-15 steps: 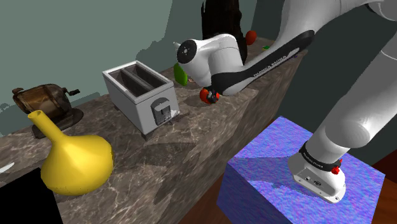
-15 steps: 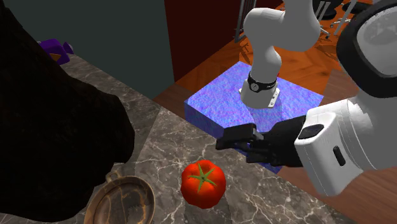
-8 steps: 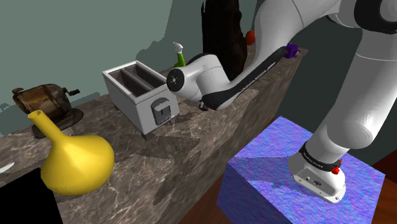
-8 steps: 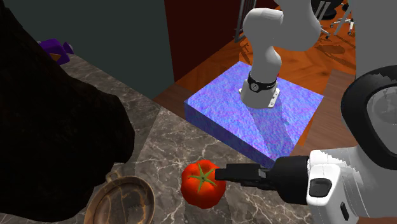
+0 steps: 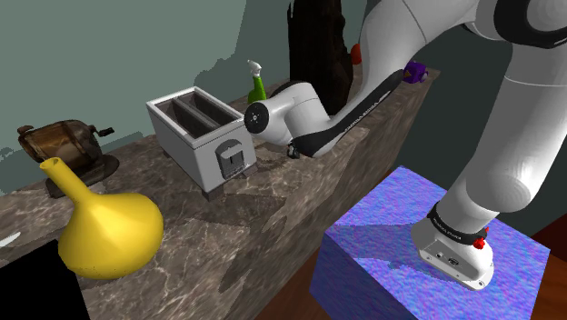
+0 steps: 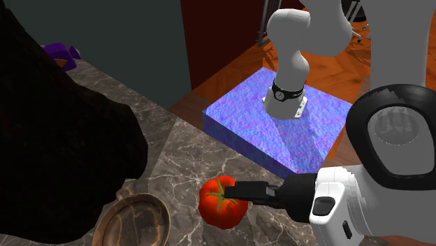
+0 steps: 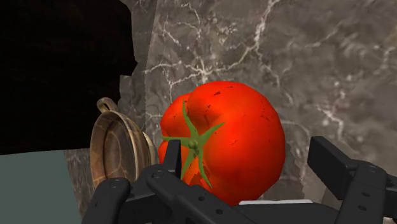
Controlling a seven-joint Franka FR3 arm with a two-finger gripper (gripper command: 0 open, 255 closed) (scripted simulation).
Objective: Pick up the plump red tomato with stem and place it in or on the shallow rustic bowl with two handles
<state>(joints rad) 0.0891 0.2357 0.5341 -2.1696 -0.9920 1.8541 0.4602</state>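
Note:
A plump red tomato [image 6: 221, 205] with a green stem lies on the dark marble counter [image 6: 182, 150]. Just beside it stands the shallow brown bowl [image 6: 134, 221] with a handle, partly under a big dark shape. My black gripper [image 6: 241, 190] reaches in low from the second exterior view's right, its fingertips at the tomato's side. In the wrist view the tomato [image 7: 235, 137] sits between the two fingers of the gripper [image 7: 245, 162], which stand apart; the finger [image 7: 340, 167] on one side is clear of it. Beyond the tomato lies the bowl [image 7: 114, 149].
A large dark object [image 6: 56, 126] looms over the bowl. Along the counter in the shoulder view stand a grey toaster-like box [image 5: 200, 136], a yellow long-necked vessel [image 5: 104, 227], a green spray bottle [image 5: 257, 84] and a purple item [image 5: 415, 71]. The counter edge drops to the blue stand [image 5: 427, 245].
The gripper has come down from above the counter edge to tomato height and slid toward the tomato until its fingers flank it. The tomato and bowl have not moved.

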